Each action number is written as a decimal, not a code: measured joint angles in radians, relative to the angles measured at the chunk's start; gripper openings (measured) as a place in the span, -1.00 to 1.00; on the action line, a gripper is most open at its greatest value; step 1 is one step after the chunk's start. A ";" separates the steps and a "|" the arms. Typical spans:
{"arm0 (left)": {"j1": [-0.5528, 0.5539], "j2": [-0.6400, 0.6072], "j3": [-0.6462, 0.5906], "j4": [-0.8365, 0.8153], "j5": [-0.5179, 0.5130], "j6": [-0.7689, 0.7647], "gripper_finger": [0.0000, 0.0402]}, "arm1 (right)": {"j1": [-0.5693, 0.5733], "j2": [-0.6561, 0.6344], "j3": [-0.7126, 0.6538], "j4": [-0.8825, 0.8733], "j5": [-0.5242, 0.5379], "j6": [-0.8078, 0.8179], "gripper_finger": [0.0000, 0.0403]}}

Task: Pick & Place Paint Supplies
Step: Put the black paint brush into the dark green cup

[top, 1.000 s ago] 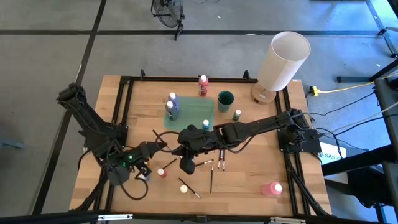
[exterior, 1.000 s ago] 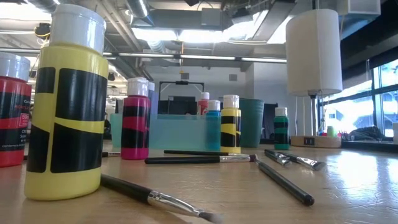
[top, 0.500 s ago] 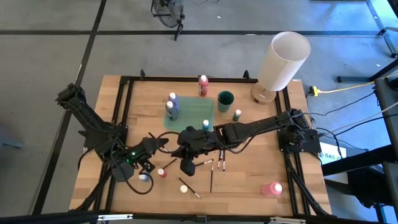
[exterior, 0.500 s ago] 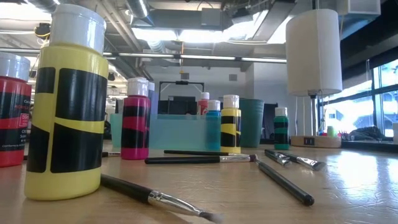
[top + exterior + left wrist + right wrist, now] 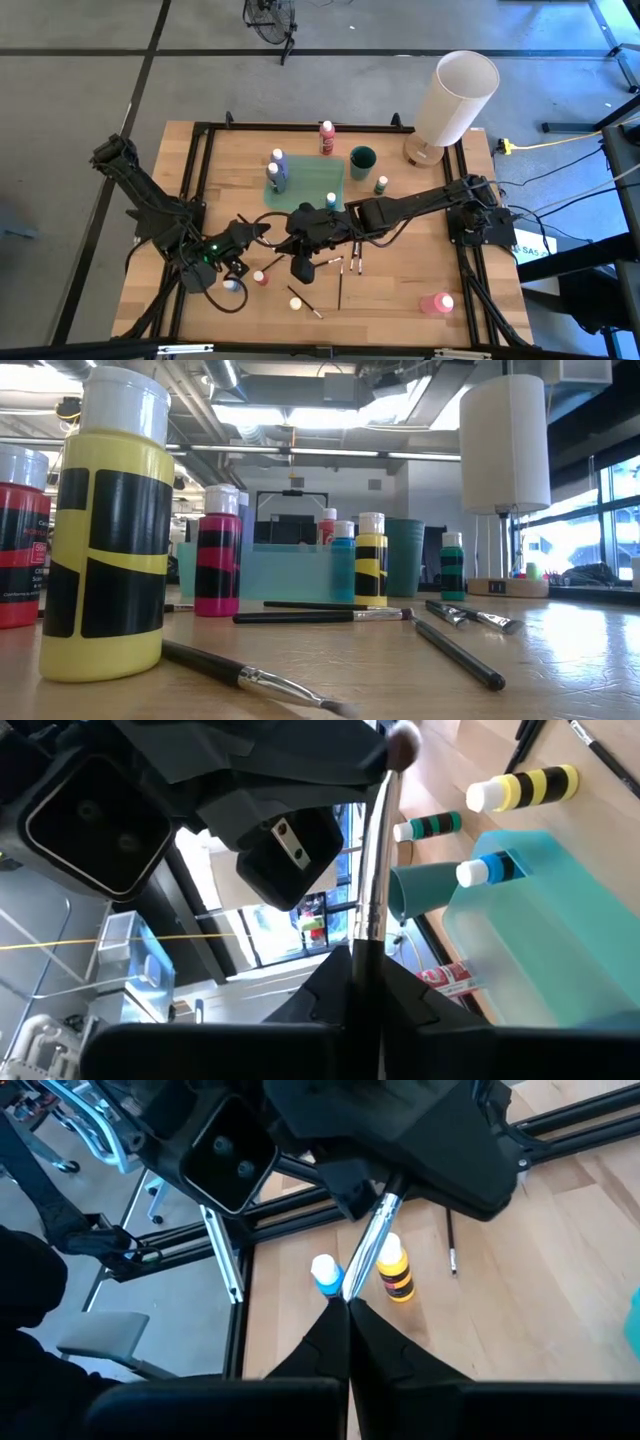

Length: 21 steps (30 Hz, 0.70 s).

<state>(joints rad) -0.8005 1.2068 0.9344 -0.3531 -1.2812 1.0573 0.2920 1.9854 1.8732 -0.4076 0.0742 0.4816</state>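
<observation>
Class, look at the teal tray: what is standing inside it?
The teal tray holds two purple-and-white bottles and a blue bottle. The right arm hides its near edge.

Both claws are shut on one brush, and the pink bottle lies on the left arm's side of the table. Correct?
No: the high view shows the pink bottle on the right arm's side. The left claw and right claw are both shut on the brush.

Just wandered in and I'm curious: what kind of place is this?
Probably a robotics lab or workshop: a wooden table in a black metal frame, exposed ceiling ducts, and paint bottles with brushes set out.
</observation>
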 joint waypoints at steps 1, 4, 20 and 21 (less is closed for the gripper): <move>0.000 0.000 0.000 0.000 0.000 0.000 -0.94 | 0.000 0.000 0.000 0.000 0.000 0.000 -1.00; 0.000 0.000 0.000 -0.003 -0.001 -0.003 -0.93 | 0.000 0.000 0.000 0.000 0.000 0.000 -1.00; 0.002 -0.004 0.004 -0.009 -0.111 -0.191 -0.94 | 0.009 -0.022 -0.002 0.003 0.004 -0.050 -0.77; 0.002 -0.004 0.004 -0.010 -0.112 -0.205 -0.94 | 0.012 -0.025 -0.002 0.002 0.003 -0.052 -0.74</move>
<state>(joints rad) -0.7986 1.2030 0.9382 -0.3634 -1.3936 0.8527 0.3043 1.9602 1.8715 -0.4057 0.0776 0.4294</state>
